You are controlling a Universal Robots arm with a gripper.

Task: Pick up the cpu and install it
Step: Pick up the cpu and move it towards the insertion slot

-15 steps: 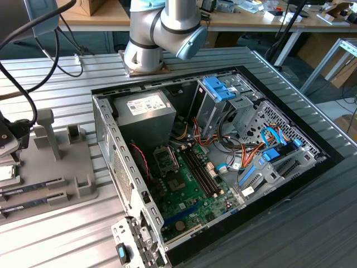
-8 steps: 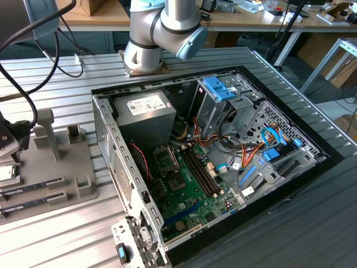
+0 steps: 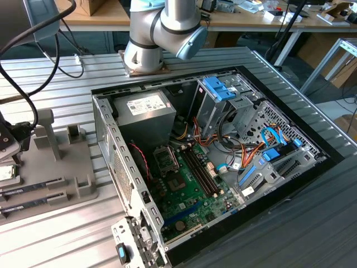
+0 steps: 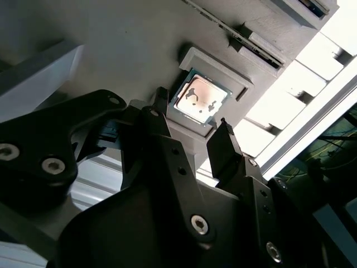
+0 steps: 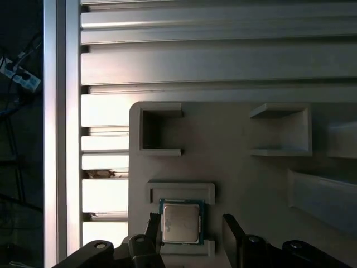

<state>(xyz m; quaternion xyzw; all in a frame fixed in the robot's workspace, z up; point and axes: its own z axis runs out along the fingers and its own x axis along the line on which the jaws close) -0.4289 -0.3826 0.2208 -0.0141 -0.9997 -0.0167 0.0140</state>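
Observation:
The cpu (image 5: 181, 222), a small square chip with a pale silvery top, lies flat in a shallow pocket of the grey holder tray (image 5: 234, 178). In the second wrist view the cpu (image 4: 199, 99) sits just past the black fingertips. My gripper (image 5: 191, 224) is open, low over the pocket, with one finger on each side of the chip; one finger (image 5: 153, 228) is close to its edge. In the exterior view the cpu (image 3: 5, 172) shows at the far left edge under the arm's dark wrist (image 3: 8, 139). The motherboard socket (image 3: 165, 159) sits inside the open computer case (image 3: 106, 120).
The grey holder tray (image 3: 61, 162) stands on the slatted metal table, on the exterior view's left of the case, with upright posts and two dark memory sticks (image 3: 33, 187). Inside the case are a power supply (image 3: 146, 109), a blue-tabbed drive cage (image 3: 220, 89) and loose cables.

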